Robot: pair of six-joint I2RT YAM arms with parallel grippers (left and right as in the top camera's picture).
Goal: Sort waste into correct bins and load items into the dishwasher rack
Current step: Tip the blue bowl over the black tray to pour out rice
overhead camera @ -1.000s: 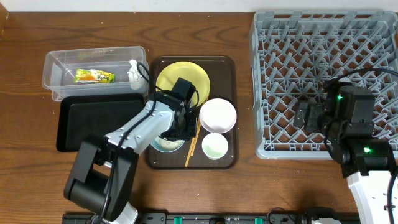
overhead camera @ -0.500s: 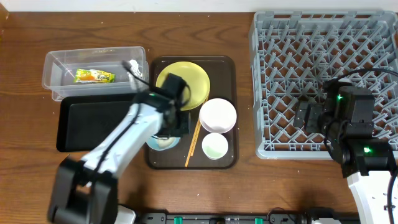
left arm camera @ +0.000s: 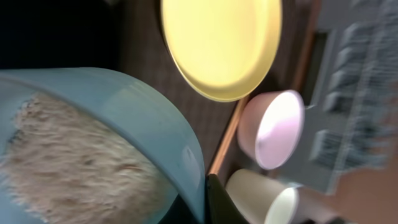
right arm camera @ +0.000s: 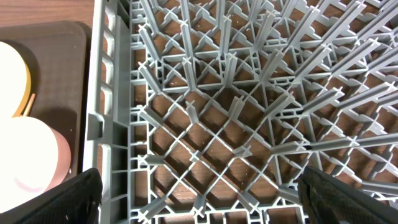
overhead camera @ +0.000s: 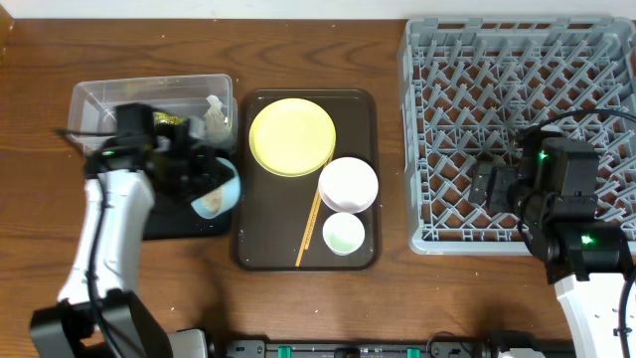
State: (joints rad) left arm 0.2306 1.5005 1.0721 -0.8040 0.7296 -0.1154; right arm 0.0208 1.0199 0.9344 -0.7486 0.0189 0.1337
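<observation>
Light-blue bowl point(overhead camera: 219, 195) is sitting tilted in the left end effector point(overhead camera: 204, 181), which is clamping its rim, with loose rice grains point(left arm camera: 62, 155) piling against its lower side. It is hanging over the right end of the shallow black tray point(overhead camera: 164, 227) at the left of the counter point(overhead camera: 298, 50). Just behind the tray, the clear plastic tub point(overhead camera: 89, 99) is holding the green-and-yellow wrapper point(overhead camera: 171, 123) and the crumpled white tissue point(overhead camera: 214, 109). Further right, the dark-brown serving tray point(overhead camera: 363, 254) is carrying the yellow plate point(overhead camera: 291, 136), the white bowl point(overhead camera: 348, 184), the small pale cup point(overhead camera: 344, 234) and the wooden chopsticks point(overhead camera: 308, 234), which are lying just left of the cup. At the far right, the right end effector point(right arm camera: 211, 199) is hovering with its fingers spread wide over the grey dishwasher rack point(overhead camera: 517, 60).
</observation>
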